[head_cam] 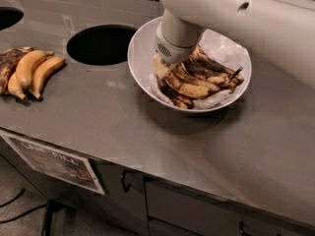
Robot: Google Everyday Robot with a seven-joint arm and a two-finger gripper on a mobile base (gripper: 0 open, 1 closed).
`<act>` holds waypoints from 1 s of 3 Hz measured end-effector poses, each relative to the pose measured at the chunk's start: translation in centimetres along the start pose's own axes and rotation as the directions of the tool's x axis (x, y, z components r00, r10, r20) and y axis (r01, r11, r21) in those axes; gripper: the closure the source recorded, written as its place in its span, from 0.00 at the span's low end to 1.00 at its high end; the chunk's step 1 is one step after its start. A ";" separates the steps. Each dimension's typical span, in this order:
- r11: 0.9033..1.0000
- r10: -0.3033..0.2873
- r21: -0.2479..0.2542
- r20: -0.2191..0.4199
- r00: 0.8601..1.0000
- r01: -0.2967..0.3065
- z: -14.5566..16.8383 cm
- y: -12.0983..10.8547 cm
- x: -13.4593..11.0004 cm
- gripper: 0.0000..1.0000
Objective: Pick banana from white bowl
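Note:
A white bowl (142,68) sits on the steel counter right of centre. Inside it lies a bunch of heavily browned bananas (199,82), their stems pointing right. My white arm reaches down from the upper right into the bowl's left half, and its round wrist covers the gripper (165,68), which sits low against the left end of the bananas. The fingertips are hidden behind the wrist and the fruit.
A second bunch of yellow and brown bananas (27,73) lies at the counter's left edge. A round hole (101,44) opens in the counter left of the bowl, another at the far left corner (7,16). A label (54,161) hangs on the front below.

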State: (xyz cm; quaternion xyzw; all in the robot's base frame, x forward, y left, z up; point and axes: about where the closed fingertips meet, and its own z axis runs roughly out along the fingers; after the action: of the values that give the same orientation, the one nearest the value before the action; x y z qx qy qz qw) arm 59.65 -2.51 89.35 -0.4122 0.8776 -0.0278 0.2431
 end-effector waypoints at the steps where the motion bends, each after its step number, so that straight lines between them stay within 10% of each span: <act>1: 1.000 -0.005 -0.023 -0.001 1.000 0.005 0.1 0.0 -0.2 1.00; 3: 1.000 -0.004 -0.014 0.014 1.000 0.004 -0.7 0.1 -0.1 1.00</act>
State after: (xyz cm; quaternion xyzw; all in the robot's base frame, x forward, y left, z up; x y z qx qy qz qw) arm 59.30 -2.47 89.94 -0.4160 0.8751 -0.0193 0.2465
